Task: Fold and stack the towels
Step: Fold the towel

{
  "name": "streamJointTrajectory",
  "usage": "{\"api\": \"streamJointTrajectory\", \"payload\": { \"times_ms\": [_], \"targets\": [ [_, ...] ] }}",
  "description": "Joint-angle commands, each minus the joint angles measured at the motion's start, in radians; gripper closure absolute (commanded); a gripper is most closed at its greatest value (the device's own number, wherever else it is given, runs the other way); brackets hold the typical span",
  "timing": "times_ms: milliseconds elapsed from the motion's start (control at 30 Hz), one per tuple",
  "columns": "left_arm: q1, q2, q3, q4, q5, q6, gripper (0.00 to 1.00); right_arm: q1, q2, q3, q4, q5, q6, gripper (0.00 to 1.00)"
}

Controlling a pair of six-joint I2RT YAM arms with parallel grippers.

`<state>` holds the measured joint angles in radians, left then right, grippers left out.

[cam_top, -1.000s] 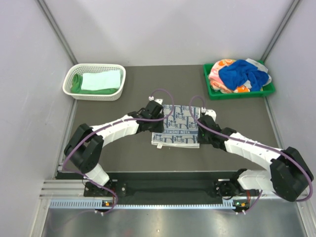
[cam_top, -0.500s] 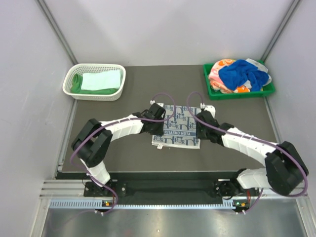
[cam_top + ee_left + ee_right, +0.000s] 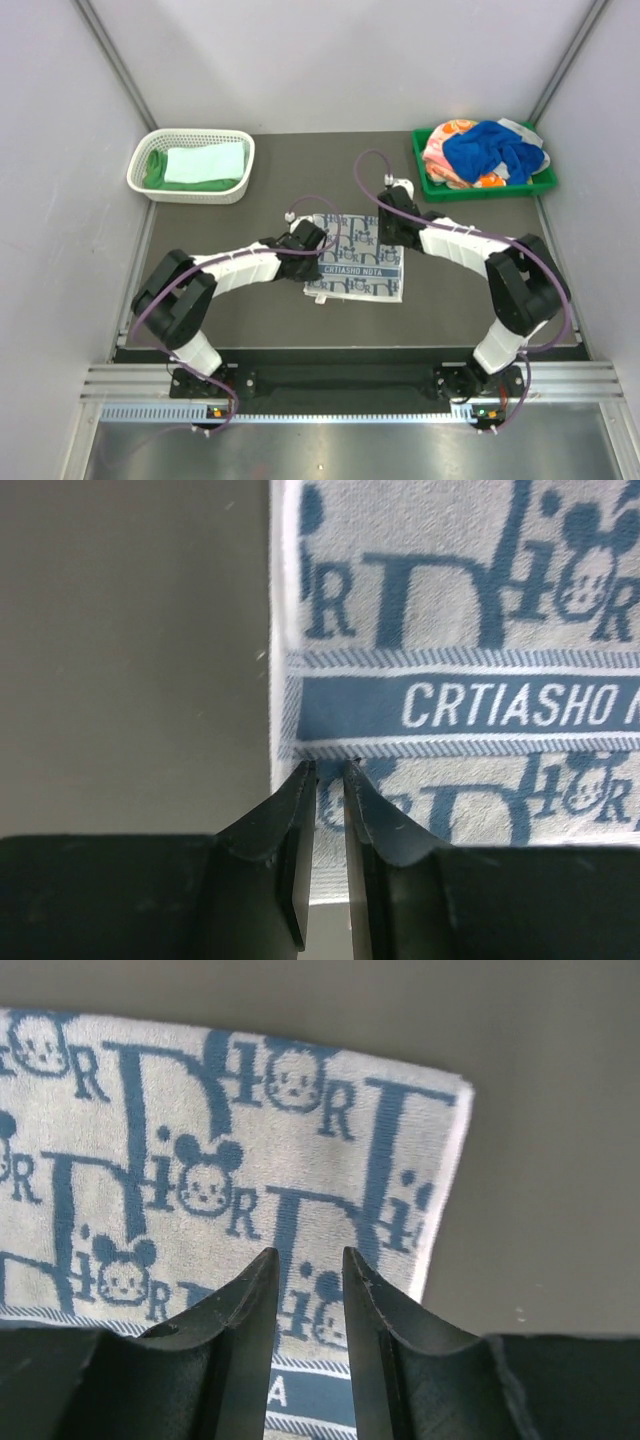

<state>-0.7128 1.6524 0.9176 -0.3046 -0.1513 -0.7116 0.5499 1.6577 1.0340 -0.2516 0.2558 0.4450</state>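
A folded white towel with grey-blue lettering lies flat mid-table. My left gripper hovers at the towel's left edge; in the left wrist view its tips stand only a narrow slit apart over the towel's hem, with nothing clamped. My right gripper is over the towel's far right corner. In the right wrist view its jaws are open, with the towel's print showing between them. A pale mint towel lies on a bright green one. Royal blue and orange-pink print towels lie heaped.
The white mesh basket at the far left holds the mint and green towels. The green plastic tray at the far right holds the heaped towels. Grey walls close in both sides and the back.
The right gripper has opened from shut and swung away from me to the towel's far right corner. The left gripper stayed at the left edge and its jaws narrowed slightly.
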Motion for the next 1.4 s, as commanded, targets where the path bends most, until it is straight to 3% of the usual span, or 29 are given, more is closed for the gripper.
{"api": "streamJointTrajectory", "payload": {
  "times_ms": [0, 400, 767, 1000, 1267, 1367],
  "targets": [
    [0.006, -0.066, -0.068, -0.091, -0.036, -0.034, 0.78, 0.050, 0.036, 0.035, 0.041, -0.020, -0.002, 0.68],
    [0.006, -0.279, -0.204, -0.129, -0.034, -0.106, 0.79, 0.217, 0.137, 0.014, 0.072, -0.029, 0.040, 0.68],
    [0.048, -0.301, -0.019, -0.177, -0.099, -0.034, 0.73, 0.300, 0.133, 0.046, 0.048, -0.033, 0.052, 0.69],
    [0.147, -0.100, 0.119, 0.010, -0.005, 0.021, 0.76, 0.214, 0.063, 0.101, 0.029, -0.009, 0.072, 0.72],
    [0.294, 0.059, 0.087, 0.422, 0.298, -0.046, 0.76, 0.119, 0.123, 0.095, 0.316, -0.326, 0.194, 0.88],
    [0.300, 0.098, 0.079, 0.492, 0.349, -0.072, 0.76, 0.114, 0.165, 0.080, 0.441, -0.394, 0.263, 0.92]
  ]
}}
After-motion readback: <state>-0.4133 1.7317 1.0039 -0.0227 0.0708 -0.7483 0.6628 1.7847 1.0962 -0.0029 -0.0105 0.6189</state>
